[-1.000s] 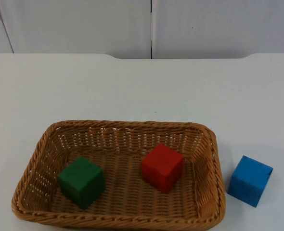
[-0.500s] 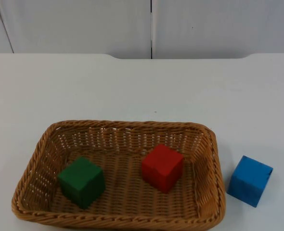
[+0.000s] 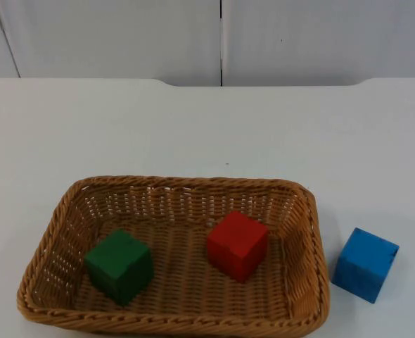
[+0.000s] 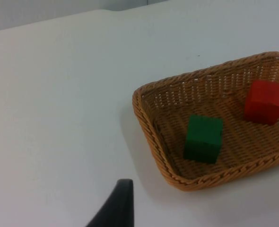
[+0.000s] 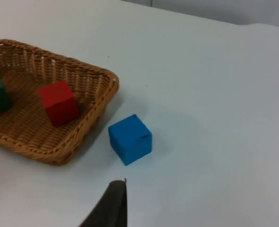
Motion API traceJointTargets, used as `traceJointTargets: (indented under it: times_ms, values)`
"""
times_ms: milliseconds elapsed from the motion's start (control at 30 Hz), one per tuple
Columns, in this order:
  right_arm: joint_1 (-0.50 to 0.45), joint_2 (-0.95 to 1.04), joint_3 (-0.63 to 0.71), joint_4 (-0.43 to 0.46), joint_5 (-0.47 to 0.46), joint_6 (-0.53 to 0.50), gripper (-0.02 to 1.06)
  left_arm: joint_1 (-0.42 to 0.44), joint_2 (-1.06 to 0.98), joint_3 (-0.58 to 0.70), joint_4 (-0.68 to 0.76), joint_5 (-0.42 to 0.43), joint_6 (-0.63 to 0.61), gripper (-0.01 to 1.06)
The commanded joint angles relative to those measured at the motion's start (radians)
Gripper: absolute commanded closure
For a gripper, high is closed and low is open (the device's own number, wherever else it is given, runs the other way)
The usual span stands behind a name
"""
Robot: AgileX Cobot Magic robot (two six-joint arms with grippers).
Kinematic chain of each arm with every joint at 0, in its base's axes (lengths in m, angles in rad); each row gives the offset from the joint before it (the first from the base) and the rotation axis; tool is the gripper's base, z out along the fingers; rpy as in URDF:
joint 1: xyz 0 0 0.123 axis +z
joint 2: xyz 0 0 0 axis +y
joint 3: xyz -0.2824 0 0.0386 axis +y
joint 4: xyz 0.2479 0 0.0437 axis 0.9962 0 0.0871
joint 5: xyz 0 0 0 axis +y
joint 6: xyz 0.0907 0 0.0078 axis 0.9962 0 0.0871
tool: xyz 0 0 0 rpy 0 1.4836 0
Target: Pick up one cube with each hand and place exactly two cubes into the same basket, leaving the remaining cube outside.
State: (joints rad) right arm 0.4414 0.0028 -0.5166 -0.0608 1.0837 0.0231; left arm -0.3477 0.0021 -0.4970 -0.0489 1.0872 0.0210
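Hands empty, whether open or closed unclear; green cube [image 3: 119, 265], red cube [image 3: 238, 245] inside basket [image 3: 307, 239].

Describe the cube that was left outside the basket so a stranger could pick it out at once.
Find the wicker basket on the white table. Just outside its right end, on the bare tabletop and apart from the rim, stands the blue cube. The green cube and red cube lie inside the basket; only this one is blue and outside.
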Motion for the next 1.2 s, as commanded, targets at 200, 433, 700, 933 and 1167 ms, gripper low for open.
traceJointTargets:
  times_ms: [200,433,700,933,1167]
  values:
    - [-0.158,-0.003,0.001,0.001,-0.006,-0.008,-0.01,0.000,-0.002,0.004,-0.011,-0.012,-0.001,0.00]
    - [-0.298,-0.003,0.001,0.001,-0.006,-0.008,-0.01,0.000,-0.002,0.004,-0.011,-0.012,-0.001,0.00]
    - [-0.365,-0.003,0.001,0.001,-0.006,-0.008,-0.01,0.000,-0.002,0.004,-0.011,-0.012,-0.001,0.00]
    - [-0.365,-0.003,0.001,0.001,-0.006,-0.008,-0.01,0.000,-0.002,0.004,-0.011,-0.012,-0.001,0.00]
    - [-0.365,-0.003,0.001,0.001,-0.006,-0.008,-0.01,0.000,-0.002,0.004,-0.011,-0.012,-0.001,0.00]
